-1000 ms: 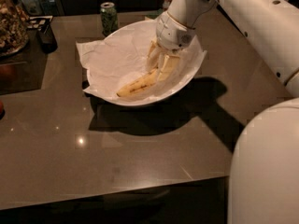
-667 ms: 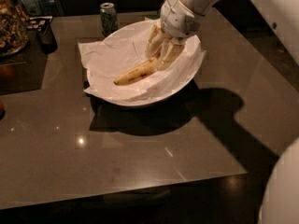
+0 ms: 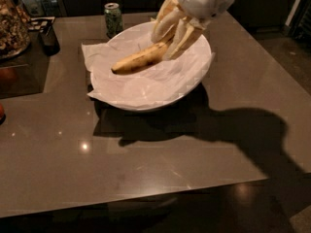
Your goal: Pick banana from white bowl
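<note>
The banana [image 3: 140, 58] is yellow with brown speckles. It hangs tilted above the white bowl [image 3: 194, 84], its left tip lowest. The bowl is wide and shallow, lined with crumpled white paper, and stands on the dark table. My gripper [image 3: 171, 37] comes down from the top right. Its pale yellowish fingers [image 3: 182, 41] are closed around the banana's right end and hold it clear of the paper lining. The banana's stem end is hidden behind the fingers.
A green can [image 3: 113, 17] stands just behind the bowl at its left. A dark small object [image 3: 48, 38] and a jar of mixed snacks [image 3: 12, 21] stand at the far left. The table's front edge [image 3: 146, 200] runs across the bottom.
The gripper has risen with the banana in it. The banana has lifted off the bowl's lining and its left tip now hangs free.
</note>
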You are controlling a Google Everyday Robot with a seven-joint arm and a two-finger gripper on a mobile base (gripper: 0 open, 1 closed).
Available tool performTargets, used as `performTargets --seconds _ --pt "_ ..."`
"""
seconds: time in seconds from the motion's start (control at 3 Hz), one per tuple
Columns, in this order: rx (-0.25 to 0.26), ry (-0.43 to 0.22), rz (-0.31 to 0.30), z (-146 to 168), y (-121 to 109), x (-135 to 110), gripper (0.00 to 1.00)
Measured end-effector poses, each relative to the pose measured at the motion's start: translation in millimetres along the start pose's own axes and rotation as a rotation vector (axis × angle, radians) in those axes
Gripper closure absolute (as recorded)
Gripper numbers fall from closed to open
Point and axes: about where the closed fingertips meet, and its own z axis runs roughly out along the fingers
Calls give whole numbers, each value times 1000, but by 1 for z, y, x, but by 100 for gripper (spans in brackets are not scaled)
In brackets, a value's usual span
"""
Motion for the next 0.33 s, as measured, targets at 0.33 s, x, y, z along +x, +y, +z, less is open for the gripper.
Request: performTargets --seconds 0.33 --pt "9 -8 5 0 -2 0 100"
